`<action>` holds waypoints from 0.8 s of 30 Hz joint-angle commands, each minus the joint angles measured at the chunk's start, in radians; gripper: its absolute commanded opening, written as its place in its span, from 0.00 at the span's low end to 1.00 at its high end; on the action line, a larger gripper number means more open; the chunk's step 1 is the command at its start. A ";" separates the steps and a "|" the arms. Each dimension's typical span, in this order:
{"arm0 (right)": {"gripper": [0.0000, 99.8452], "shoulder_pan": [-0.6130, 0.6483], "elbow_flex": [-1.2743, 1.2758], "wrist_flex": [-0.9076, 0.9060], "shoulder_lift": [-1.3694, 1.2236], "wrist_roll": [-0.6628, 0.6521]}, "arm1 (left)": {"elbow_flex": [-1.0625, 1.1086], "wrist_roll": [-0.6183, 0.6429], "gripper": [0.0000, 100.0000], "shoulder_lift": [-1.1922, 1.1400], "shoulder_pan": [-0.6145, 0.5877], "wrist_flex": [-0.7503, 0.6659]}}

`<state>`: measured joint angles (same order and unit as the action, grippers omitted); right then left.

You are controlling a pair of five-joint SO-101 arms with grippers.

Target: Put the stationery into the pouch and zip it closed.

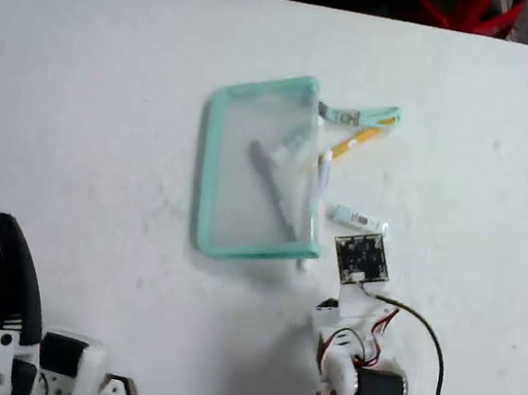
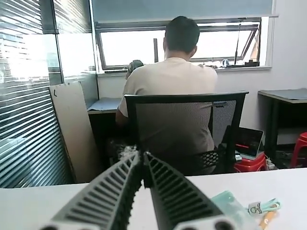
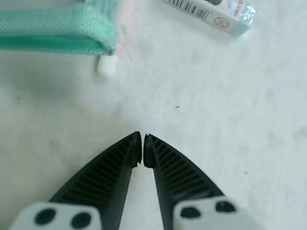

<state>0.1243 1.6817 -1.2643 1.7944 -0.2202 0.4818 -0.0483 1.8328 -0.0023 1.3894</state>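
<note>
A clear pouch with a teal rim lies flat mid-table, its mouth facing right, and a grey pen shows through it. At the mouth lie a yellow pen and a white pen, with a small eraser just to the right. My right gripper is shut and empty, low over bare table near the pouch's teal corner, a white pen tip and the eraser. My left gripper is shut, empty and raised at the near left, far from the pouch.
The pouch's teal strap with a tag trails from its top right corner. The right arm's wrist board and its cable sit just below the eraser. Beyond the far table edge, a person sits in a chair, facing away.
</note>
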 commanded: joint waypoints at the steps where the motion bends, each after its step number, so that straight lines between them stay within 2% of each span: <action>1: 0.02 -0.001 0.009 -0.002 0.005 0.009 | -0.023 0.011 0.02 -0.012 0.008 -0.048; 7: 0.02 -0.001 0.009 -0.002 0.005 0.009 | -0.034 0.011 0.02 -0.025 0.008 -0.110; 14: 0.02 -0.001 0.009 -0.002 0.005 0.009 | -0.143 0.020 0.02 -0.236 0.008 -0.115; 20: 0.02 -0.001 0.009 -0.002 0.005 0.008 | -0.261 0.143 0.02 -0.404 0.018 -0.084; 24: 0.02 -0.001 0.009 -0.002 0.005 0.006 | -0.272 0.150 0.02 -0.489 0.019 -0.026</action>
<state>0.1243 1.6817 -1.2643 1.7944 -0.2202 0.2440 0.0821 1.4477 0.0069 1.3218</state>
